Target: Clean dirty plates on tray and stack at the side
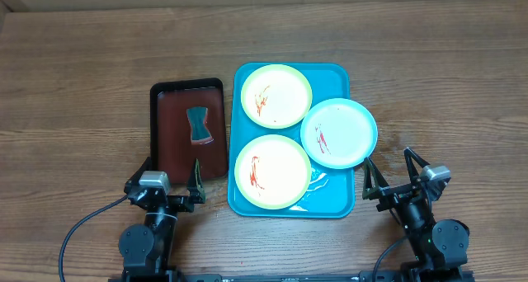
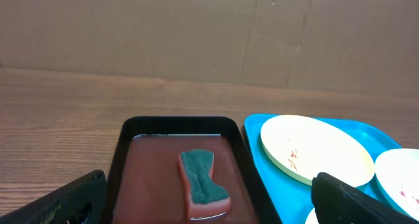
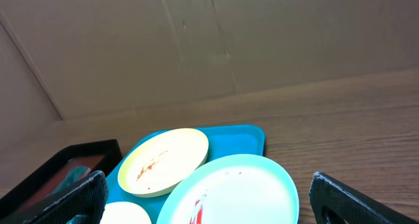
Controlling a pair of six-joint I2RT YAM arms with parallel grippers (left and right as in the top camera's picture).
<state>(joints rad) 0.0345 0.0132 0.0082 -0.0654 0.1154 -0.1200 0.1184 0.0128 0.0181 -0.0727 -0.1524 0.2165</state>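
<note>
the turquoise tray (image 1: 330, 204) is smooth plastic, a rectangle with rounded corners and a raised rim. it lies flat on the wood-grain table (image 1: 82, 68) between the two arms, its long axis running from the robot's side toward the far edge. three round, shallow plates sit on it, glossy white in the middle with red-orange smears. the far yellow-green plate (image 1: 275, 96) is at the far left corner, the near yellow-green plate (image 1: 273, 171) is closer in on the left, and the light blue plate (image 1: 339, 133) is on the right, overhanging the tray's right rim. just left of it lies the smaller black tray (image 1: 157, 96), lengthwise the same way. it has a brown-red, wet-looking floor and holds a waisted sponge (image 1: 198, 124) with a rough green top. the left gripper (image 1: 172, 161) hovers at the black tray's near end, jaws spread wide, holding nothing. the right gripper (image 1: 388, 158) sits off the turquoise tray's near right corner, equally wide and empty.
</note>
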